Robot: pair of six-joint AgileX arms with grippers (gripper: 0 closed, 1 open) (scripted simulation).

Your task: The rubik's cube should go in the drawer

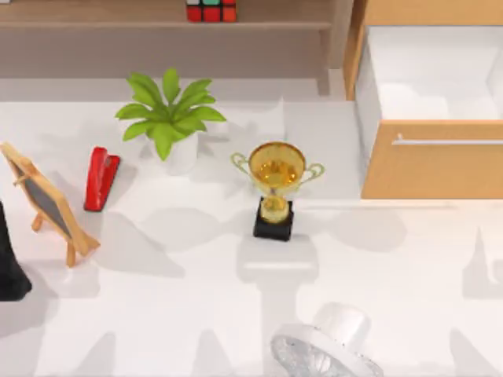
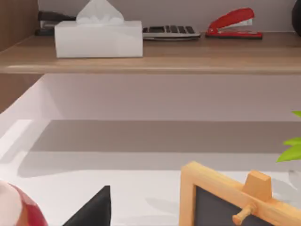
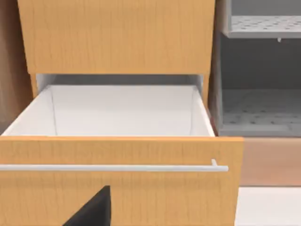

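Observation:
The rubik's cube sits on the brown wooden shelf at the back, left of the middle. At the back right, the light-wood drawer is pulled open, showing a white inside with nothing in it and a silver bar handle on its front. The right wrist view faces the drawer from the front, with a black part of my right gripper low before the front panel. My left arm is parked at the table's left edge. A black part of my left gripper is seen near the little chalkboard.
On the table stand a potted plant, a gold trophy cup, a red stapler, a small easel chalkboard and a white fan at the front. The shelf holds a tissue box, a calculator and another red stapler.

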